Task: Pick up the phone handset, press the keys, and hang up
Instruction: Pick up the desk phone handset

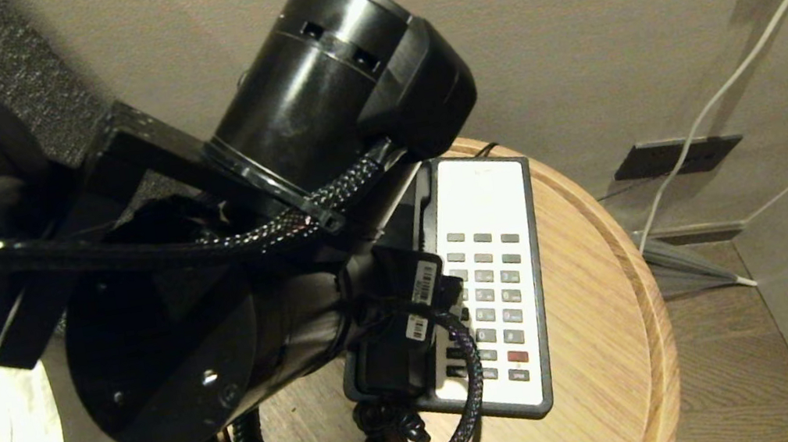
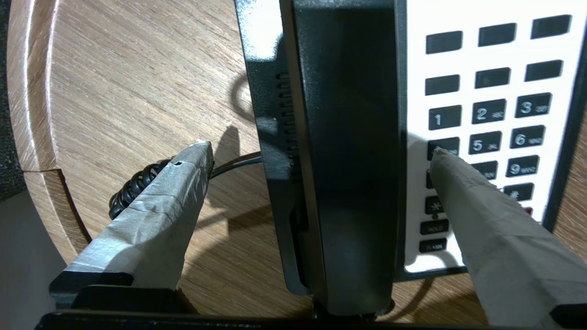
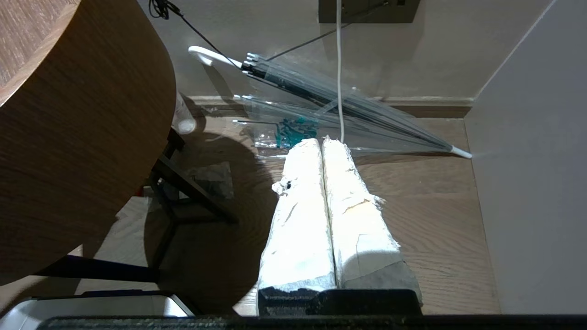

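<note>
The left pincer [image 2: 321, 156] hangs spread apart astride the phone handset [image 2: 348, 151], whose long axis runs between its fingertips [image 2: 197, 156], one over the keys [image 2: 490, 114].

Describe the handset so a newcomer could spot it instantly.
Start at the round wooden table; a flat black-and-white phone base lies on it. The phone handset is the long black bar cradled along the base's side beside the keys, between the open left gripper fingers. Unlike the white keypad face, it is plain, buttonless black.
</note>
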